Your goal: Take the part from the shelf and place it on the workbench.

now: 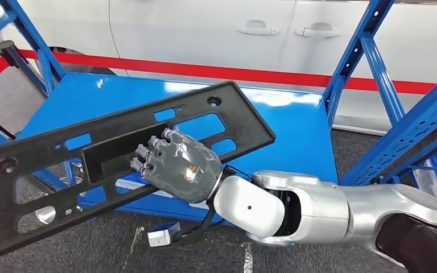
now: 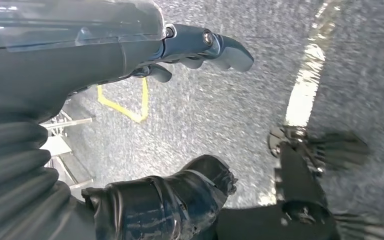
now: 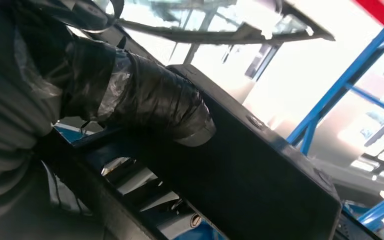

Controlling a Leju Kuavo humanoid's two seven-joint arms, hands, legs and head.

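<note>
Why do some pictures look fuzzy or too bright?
Head view: sharp, with shiny glare on the blue shelf behind the black part that the right hand holds. Left wrist view: the floor is smeared with blur past the left hand. Right wrist view: the background is washed out white, the part dark.

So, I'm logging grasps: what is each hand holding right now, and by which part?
The right hand grips the long black panel near its middle, along its lower edge. The left hand holds nothing.
</note>
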